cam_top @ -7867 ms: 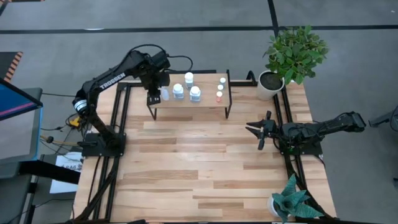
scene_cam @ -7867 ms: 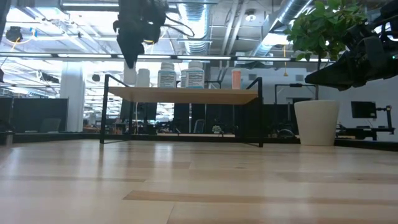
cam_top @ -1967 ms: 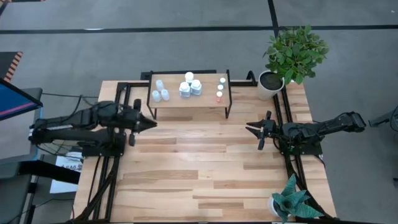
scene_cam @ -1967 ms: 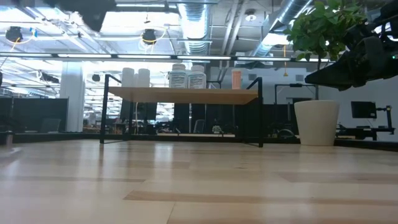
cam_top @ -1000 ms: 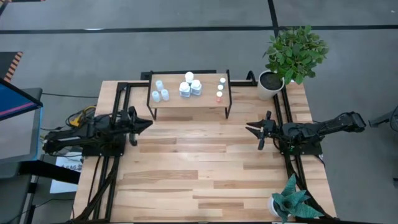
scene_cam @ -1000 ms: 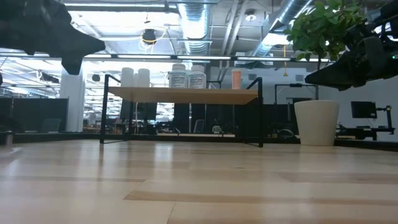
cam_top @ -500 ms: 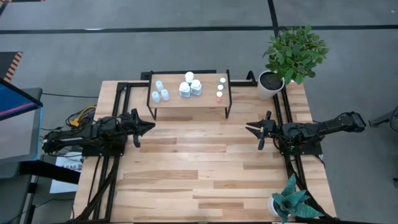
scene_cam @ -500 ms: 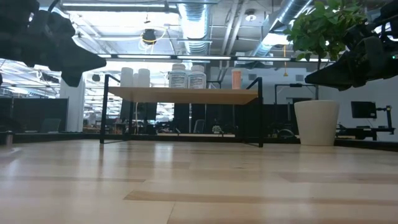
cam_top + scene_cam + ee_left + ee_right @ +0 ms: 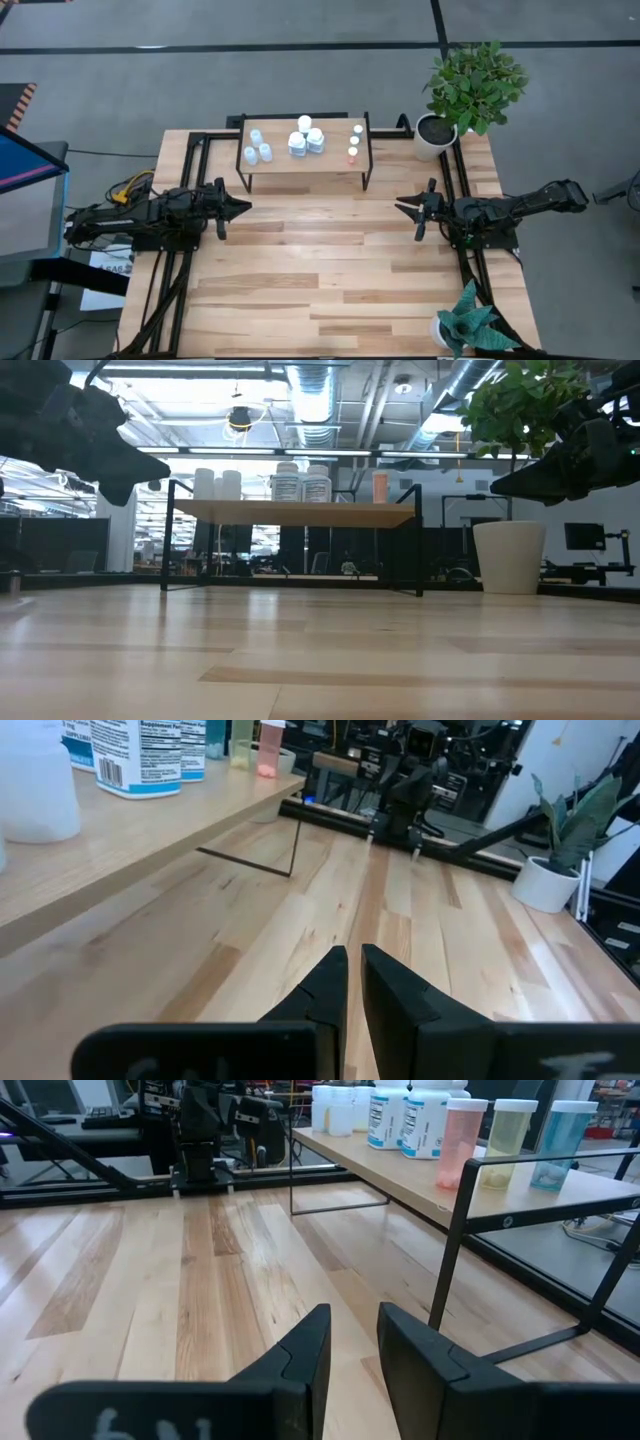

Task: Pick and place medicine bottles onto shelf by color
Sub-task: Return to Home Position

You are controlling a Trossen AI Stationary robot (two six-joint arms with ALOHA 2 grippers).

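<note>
Shelf (image 9: 306,163): sits at the far side of the table (image 9: 320,290), roughly centred. All the bottles I can spot are up on it.
White bottles (image 9: 306,138): three big ones in a tight clump mid-shelf (the labels show nicely in the low view).
Pale bottles (image 9: 257,147): three small ones bunched at the shelf's left end.
Tinted bottles (image 9: 354,142): a short row at the shelf's right end. From the right wrist they read pink, yellow-green and blue.
Left gripper (image 9: 244,207): low over the left part of the table, near the shelf's left front leg and pointing toward the middle. Its fingers are pretty much together with just a slit between them, and it's holding nothing.
Right gripper (image 9: 400,207): over the right part of the table, facing the left one and well apart from it. Its fingers are parted a little and it's empty.
Pot (image 9: 434,137): white, with a leafy plant, at the far right corner just beside the shelf.
Small plant (image 9: 462,325): at the near right corner.
</note>
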